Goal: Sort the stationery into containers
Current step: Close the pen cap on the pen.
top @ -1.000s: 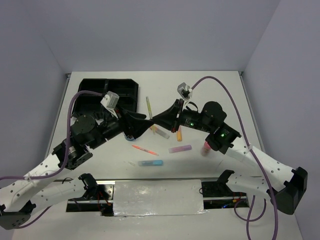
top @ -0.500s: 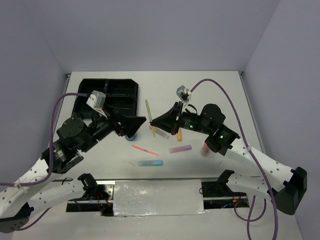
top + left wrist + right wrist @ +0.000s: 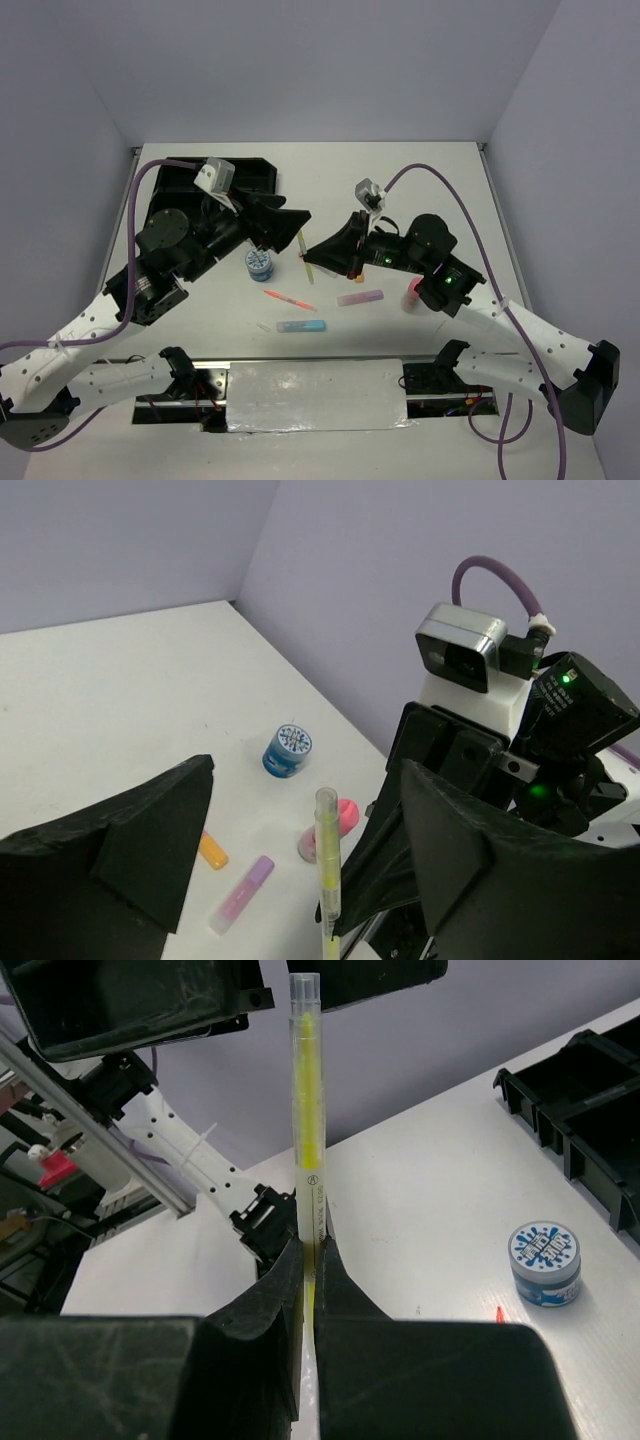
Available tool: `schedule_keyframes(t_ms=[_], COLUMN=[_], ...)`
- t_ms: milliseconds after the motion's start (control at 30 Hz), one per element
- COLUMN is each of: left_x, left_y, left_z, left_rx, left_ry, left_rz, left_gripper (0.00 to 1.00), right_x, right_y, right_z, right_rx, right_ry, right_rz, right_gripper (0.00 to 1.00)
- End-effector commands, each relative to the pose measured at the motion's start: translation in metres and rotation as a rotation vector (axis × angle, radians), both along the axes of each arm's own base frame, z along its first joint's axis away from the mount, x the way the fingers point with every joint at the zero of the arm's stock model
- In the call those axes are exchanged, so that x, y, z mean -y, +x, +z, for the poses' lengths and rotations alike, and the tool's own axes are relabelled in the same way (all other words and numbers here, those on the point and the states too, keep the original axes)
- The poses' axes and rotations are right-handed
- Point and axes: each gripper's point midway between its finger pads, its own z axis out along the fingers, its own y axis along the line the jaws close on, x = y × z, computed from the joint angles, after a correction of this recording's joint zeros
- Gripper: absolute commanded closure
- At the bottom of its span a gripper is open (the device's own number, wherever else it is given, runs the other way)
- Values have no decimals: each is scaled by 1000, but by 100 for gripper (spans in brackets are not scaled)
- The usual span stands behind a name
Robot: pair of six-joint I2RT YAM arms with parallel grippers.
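**Top, left-wrist and right-wrist views, read from left to right.** The black four-compartment tray (image 3: 255,178) lay at the far left of the table (image 3: 440,180), partly covered by the left arm. No stationery could be seen in the compartments that showed.

The left gripper (image 3: 288,213) was raised just right of the tray. Its fingers (image 3: 140,850) were spread wide and grasped nothing. A blue-white lidded tub (image 3: 259,264) stood on the table below it, near the tray's front edge.

The yellow pen (image 3: 301,243) was clear of the table, clenched near its middle by the right gripper (image 3: 312,252). In the right wrist view the pen (image 3: 306,1100) rose upright from the closed fingers. In the left wrist view it (image 3: 327,865) stood between the left fingers and touched neither.

Nearer the arm bases lay a pink pen (image 3: 290,299) and a blue highlighter (image 3: 301,326). Further right was a purple highlighter (image 3: 360,297). An orange highlighter (image 3: 212,850) lay just beside it.

The pink-capped bottle (image 3: 410,294) lay on the table right of these, close beside the right arm. A second lidded tub (image 3: 287,750) stood beyond the bottle. All of these were outside the tray.
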Motion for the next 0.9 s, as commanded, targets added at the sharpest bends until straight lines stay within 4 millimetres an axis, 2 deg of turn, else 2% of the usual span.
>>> schedule_keyframes(t_ms=[0,100,233,267,433,667,867], left_x=[1,4,8,9,11,15,15], left_y=[-9,-10,-11,-11,-8,-6,-8], left_z=[25,24,23,21,10,1,-5], left_rx=[74,75,71,67,42,28,20], left_ry=[-67,-65,-58,-54,-33,-14,-13], left_rz=[-36,-56,-75,-78,-69,-80,-87], left_gripper=[17,30,39,44,42,44,57], right_x=[1,0,0,-1,-1,-1,0], right_y=[-7,-4,0,0,2,3,5], right_z=[8,7,7,7,8,13,14], right_rx=[39,32,27,22,20,25,28], right_ry=[15,12,7,8,5,10,13], right_rz=[21,8,-8,-7,-13,-20,-40], right_gripper=[100,100,100,100,100,100,100])
